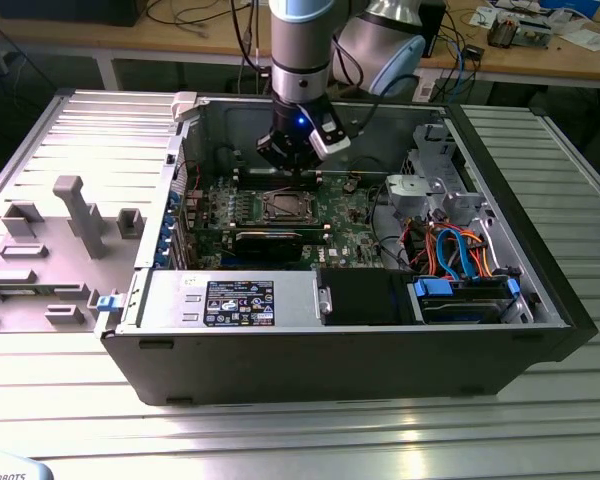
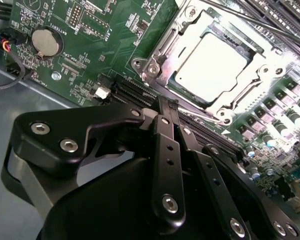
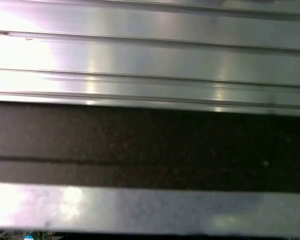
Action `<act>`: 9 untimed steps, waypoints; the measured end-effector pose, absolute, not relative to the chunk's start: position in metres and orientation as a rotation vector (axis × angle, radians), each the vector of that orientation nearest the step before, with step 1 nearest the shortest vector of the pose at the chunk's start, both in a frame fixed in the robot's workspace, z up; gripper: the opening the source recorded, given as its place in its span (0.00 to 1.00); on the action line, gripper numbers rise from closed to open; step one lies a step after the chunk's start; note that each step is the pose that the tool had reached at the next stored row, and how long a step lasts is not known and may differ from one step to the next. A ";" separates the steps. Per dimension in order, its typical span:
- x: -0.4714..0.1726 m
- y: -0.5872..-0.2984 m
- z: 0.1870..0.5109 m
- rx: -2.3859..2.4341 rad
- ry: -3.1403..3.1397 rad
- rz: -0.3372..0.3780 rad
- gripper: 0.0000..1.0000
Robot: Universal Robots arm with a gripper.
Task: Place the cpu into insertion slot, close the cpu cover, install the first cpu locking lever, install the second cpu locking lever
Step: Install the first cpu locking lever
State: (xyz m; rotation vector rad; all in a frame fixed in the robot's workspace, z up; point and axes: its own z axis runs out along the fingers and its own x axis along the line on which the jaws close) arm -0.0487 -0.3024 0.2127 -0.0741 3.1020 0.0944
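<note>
On a ribbed metal table [image 1: 70, 420] lies an open computer case. The black end effector [image 2: 168, 106], fingers together and empty, hovers just beside the silver square cpu [image 2: 216, 62], seated under the closed silver frame cpu cover [image 2: 165, 49]. Locking levers want a steady, level press.

ribbed aluminium desk [image 1: 540, 420] underneath, pale and glossy, catching soft overhead glare. at the exterior view's left, a grey fixture plate [image 1: 50, 250] with upright blocks. behind, a wooden workbench [image 1: 540, 55] strewn with cables [image 1: 195, 15] and papers [image 1: 590, 35]. below the workbench, dark shadow. in the first wrist view, bright metal ribs [image 3: 150, 55].
</note>
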 end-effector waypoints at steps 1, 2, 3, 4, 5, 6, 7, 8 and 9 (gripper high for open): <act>-0.048 -0.302 0.212 -0.074 3.102 0.094 0.11; -0.048 -0.302 0.211 -0.074 3.102 0.094 0.11; -0.048 -0.302 0.210 -0.074 3.102 0.094 0.11; -0.048 -0.302 0.209 -0.073 3.102 0.094 0.11; -0.047 -0.302 0.208 -0.073 3.102 0.094 0.11; -0.047 -0.302 0.207 -0.072 3.102 0.094 0.11; -0.047 -0.302 0.207 -0.072 3.102 0.094 0.11; -0.047 -0.302 0.206 -0.072 3.102 0.094 0.11; -0.047 -0.302 0.206 -0.073 3.102 0.094 0.11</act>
